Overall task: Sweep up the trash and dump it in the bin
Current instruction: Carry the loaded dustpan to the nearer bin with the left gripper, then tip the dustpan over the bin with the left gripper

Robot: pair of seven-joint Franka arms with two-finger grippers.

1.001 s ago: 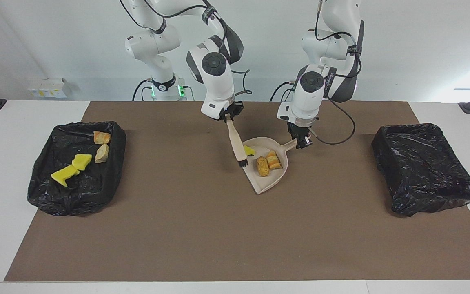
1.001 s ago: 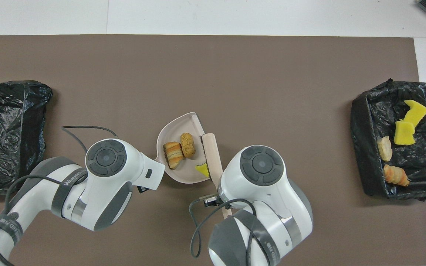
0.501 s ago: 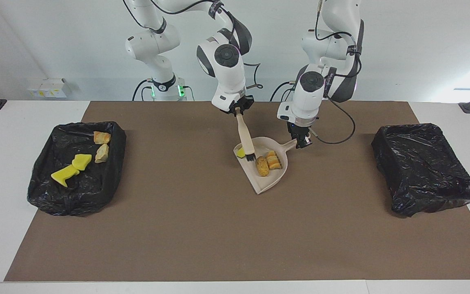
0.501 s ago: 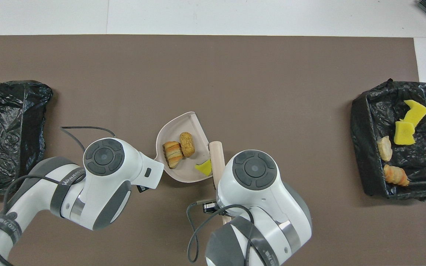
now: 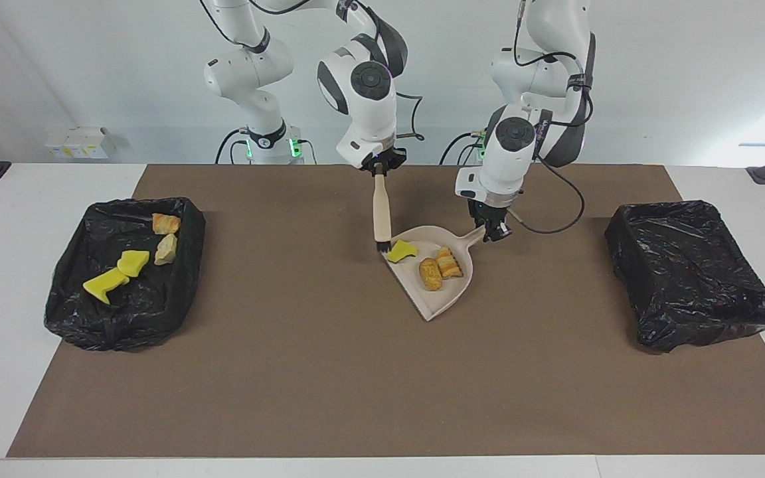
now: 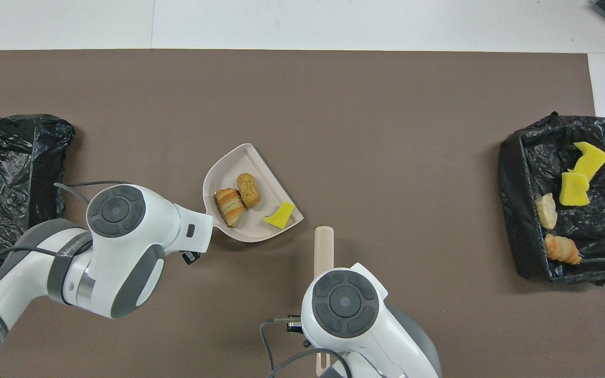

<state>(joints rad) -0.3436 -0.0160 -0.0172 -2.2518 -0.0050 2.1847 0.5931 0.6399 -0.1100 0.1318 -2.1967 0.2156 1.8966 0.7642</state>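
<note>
On dustpan (image 5: 440, 299), light trash (image 5: 430, 274) at 8 o'clock of the handle in the facing view; left gripper (image 5: 494, 230) pinched the handle, right gripper (image 5: 380, 167) pinched brush (image 5: 381, 212).

three scraps (image 5: 430, 263) in dustpan (image 5: 437, 299), brush (image 5: 381, 212) beside

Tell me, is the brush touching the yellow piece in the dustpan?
Apart. The overhead view shows bare brown mat between the brush and the yellow piece, which lies inside the dustpan near its open edge.

Three scraps of trash (image 6: 250, 202) lie in the beige dustpan (image 6: 260, 167); four more fill one black-lined bin (image 6: 518, 178).
</note>
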